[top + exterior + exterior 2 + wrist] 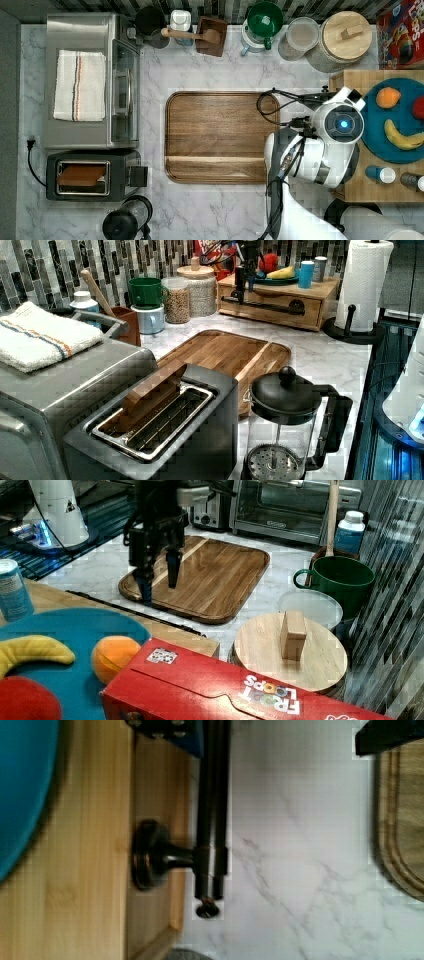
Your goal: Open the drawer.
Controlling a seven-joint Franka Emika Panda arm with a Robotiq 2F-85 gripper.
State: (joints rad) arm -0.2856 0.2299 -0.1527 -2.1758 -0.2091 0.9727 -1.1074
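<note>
One French press (282, 425) and one toaster (165, 430) stand nearest in the left view. Behind them lies one wooden tray (225, 352). Far back on the counter (320, 355) is one drawer (270, 310), set in a light wood box under a blue plate (272, 281) of fruit. Its single black bar handle (265, 304) rides on two mounts. The arm comes down from above, with the hand (243, 287) pointing straight down at the handle's end toward the left view's left. The right view shows the hand's two fingers (172, 572) spread apart, gripping nothing. The wrist view adds that the bar handle (212, 810) runs between the spread fingers, close to one of them, with one mount (150, 855) in sight.
</note>
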